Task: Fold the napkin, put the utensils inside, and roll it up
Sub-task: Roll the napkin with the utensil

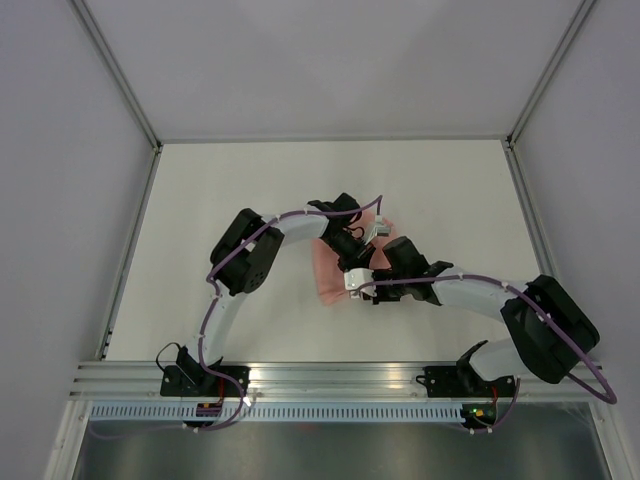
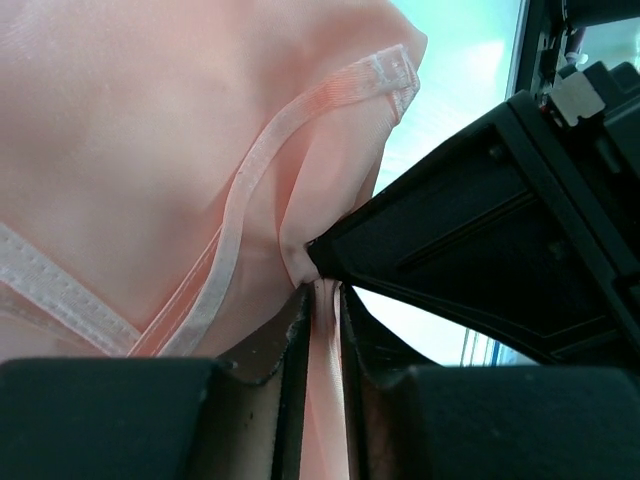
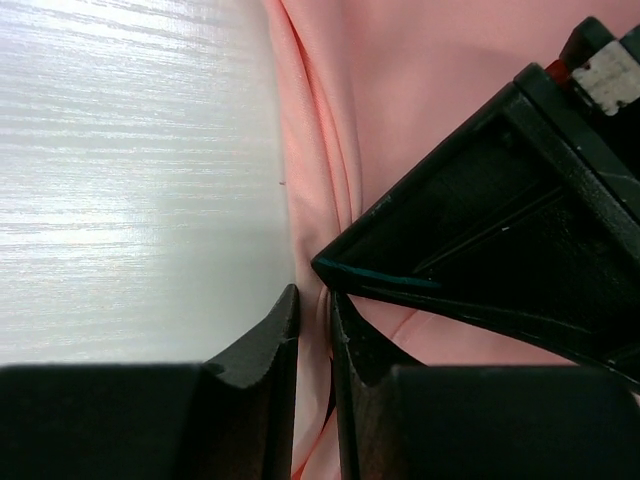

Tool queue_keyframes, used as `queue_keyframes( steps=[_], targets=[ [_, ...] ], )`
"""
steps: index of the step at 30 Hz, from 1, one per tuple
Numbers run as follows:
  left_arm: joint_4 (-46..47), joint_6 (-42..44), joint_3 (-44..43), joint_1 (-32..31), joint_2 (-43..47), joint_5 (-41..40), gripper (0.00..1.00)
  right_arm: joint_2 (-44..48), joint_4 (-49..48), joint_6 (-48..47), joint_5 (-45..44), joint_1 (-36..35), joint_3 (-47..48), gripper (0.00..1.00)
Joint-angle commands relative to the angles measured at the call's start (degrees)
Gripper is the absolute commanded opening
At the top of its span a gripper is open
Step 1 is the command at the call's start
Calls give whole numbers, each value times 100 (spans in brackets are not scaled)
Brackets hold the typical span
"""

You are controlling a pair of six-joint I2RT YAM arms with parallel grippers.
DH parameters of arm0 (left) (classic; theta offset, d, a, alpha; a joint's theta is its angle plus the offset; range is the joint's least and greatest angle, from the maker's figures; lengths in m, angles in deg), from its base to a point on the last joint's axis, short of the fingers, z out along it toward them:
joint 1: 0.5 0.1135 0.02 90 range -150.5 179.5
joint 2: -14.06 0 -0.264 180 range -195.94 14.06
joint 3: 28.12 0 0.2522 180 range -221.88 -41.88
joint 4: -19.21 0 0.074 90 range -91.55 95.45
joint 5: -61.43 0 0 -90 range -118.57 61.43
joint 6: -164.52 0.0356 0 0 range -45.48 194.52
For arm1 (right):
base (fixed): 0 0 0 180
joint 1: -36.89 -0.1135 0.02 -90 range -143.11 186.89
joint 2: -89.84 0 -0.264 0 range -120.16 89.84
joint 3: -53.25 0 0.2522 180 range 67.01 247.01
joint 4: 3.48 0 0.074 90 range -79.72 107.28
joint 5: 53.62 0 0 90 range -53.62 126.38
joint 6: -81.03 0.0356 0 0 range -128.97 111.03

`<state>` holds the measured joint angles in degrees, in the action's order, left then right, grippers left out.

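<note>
Here the napkin [image 1: 328, 270] lies bunched near the middle of the desk [image 1: 230, 190], and both arms reach in over it from either side, so that from above only a pink patch shows on the left of the wrists and a smaller bit behind them.

The left claw [image 2: 322, 300] is closed almost all the way. Its two dark fingers [image 2: 285, 340] stand close together, and a thin upright fold of the pink cloth runs down between them, pinched. Above the fold the cloth spreads out in soft wrinkles. A stitched hem band [image 2: 250, 170] crosses it on a slant and ends at a corner near the top of the left wrist view.

The right claw [image 3: 313, 305] is just as narrow and also has a pleat of the same cloth between its fingers [image 3: 265, 345]. The two claws meet tip to tip: in each wrist view the pointed black finger of the other claw comes in from the right and touches the cloth just above the pinched fold. To the left of the pleat in the right wrist view the bare pale desk shows, with the cloth's folded edge lying along it.
</note>
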<state>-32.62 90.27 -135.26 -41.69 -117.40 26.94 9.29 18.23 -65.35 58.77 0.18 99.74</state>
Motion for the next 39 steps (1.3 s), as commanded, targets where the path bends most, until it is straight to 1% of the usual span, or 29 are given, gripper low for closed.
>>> queue_keyframes(
  steps=[1,4,7,8,11,12,13,15,16,17,19,21,22,23,24,25,26,28,29,30,32,35,36,37,39],
  targets=[
    [238,-291,-180,32,419,-22,24,-434,1332,48,344,102,66,13],
    [431,-466,-128,76,603,-92,25,-672,1736,-48,642,304,364,12],
    [870,-773,91,137,884,-154,25,-918,2166,-233,958,550,672,12],
    [1184,-862,171,155,963,-232,25,-1049,2394,-285,1038,620,760,12],
    [1721,-1257,522,234,1315,-443,24,-1330,2798,-470,1319,849,1077,12],
    [2063,-1371,619,243,1420,-540,24,-1410,2922,-540,1399,893,1165,12],
    [2275,-1512,863,278,1621,-671,23,-1489,3045,-663,1460,989,1348,12],
    [2766,-1811,1119,304,1842,-1224,23,-1770,3518,-839,1662,1069,1577,12],
    [2908,-1925,1399,322,2087,-1409,23,-1884,3678,-909,1724,1156,1813,12],
    [3067,-1979,1576,322,2211,-1759,23,-2111,3984,-1075,1803,1192,1938,12],
    [3592,-2145,2110,340,2561,-2182,21,-2332,4232,-1199,1865,1288,2262,12],
    [3954,-2233,2455,340,2782,-2762,20,-2640,4522,-1323,1883,1350,2535,12],
    [4321,-2330,2822,340,3027,-3121,18,-2867,4619,-1349,1900,1351,2632,12],
    [4542,-2357,3043,331,3186,-3290,18,-2974,4767,-1375,1918,1368,2720,11],
    [4753,-2461,3507,331,3344,-3466,18,-3079,4873,-1410,1953,1412,2904,11],
    [5269,-2497,3755,322,3503,-3798,18,-3307,4988,-1454,1979,1421,3001,11],
    [5492,-2498,3984,305,3861,-3976,18,-3422,5198,-1490,1997,1438,3098,11],
    [5958,-2376,4650,209,4197,-4414,18,-3746,5401,-1569,2058,1491,3397,11],
    [6264,-2305,4819,164,4329,-4556,19,-3870,5611,-1595,2076,1509,3502,11],
    [6363,-2087,5073,94,4565,-4714,19,-3967,5700,-1613,2085,1535,3712,11],
    [6687,-1805,5294,-195,4777,-5241,20,-4257,5919,-1613,2146,1579,3898,11],
    [6987,-1023,5594,-757,4866,-5935,22,-4512,6087,-1596,2173,1641,4206,11],
    [7223,-569,5699,-933,4867,-6085,22,-4548,6087,-1569,2173,1658,4276,11],
    [7321,-338,5726,-1265,4840,-6304,23,-4592,6087,-1534,2173,1658,4312,11],
    [7593,250,5805,-1557,4770,-6507,24,-4636,6078,-1481,2173,1667,4373,11]
  ],
)
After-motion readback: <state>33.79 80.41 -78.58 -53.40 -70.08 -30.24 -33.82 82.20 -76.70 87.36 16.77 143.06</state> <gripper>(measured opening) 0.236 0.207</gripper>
